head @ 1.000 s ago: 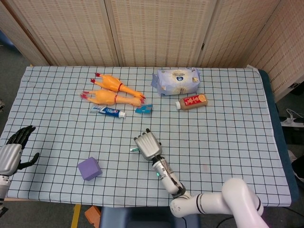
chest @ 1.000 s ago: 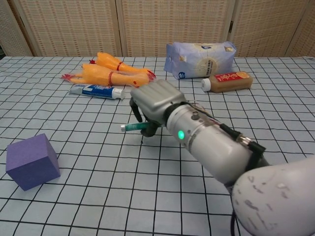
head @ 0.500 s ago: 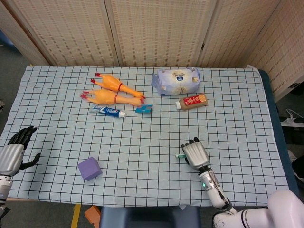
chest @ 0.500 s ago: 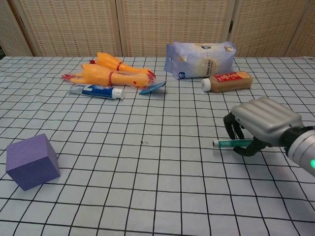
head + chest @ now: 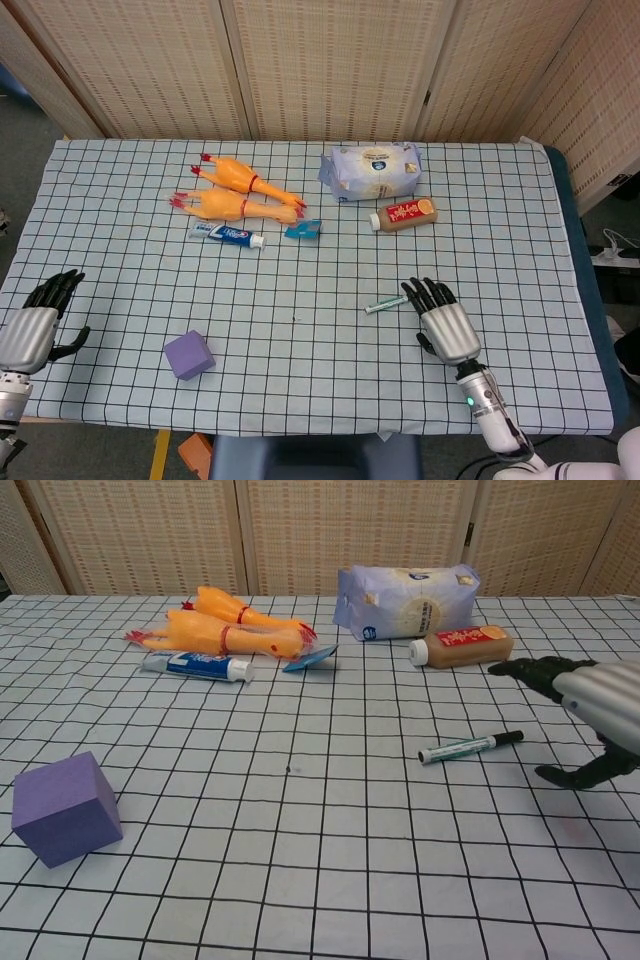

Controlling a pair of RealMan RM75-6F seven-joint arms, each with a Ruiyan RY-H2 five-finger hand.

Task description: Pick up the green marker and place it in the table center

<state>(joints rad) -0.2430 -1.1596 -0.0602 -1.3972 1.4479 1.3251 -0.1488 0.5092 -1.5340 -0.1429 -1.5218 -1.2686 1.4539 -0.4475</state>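
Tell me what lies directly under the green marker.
The green marker lies flat on the checked tablecloth, touching nothing else. The right hand is open beside it. Whatever the cloth covers is hidden.

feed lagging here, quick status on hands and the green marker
Both hands open: right hand beside the marker, left hand at table edge. Green marker lying flat on the cloth, not held. Nothing crowding it.
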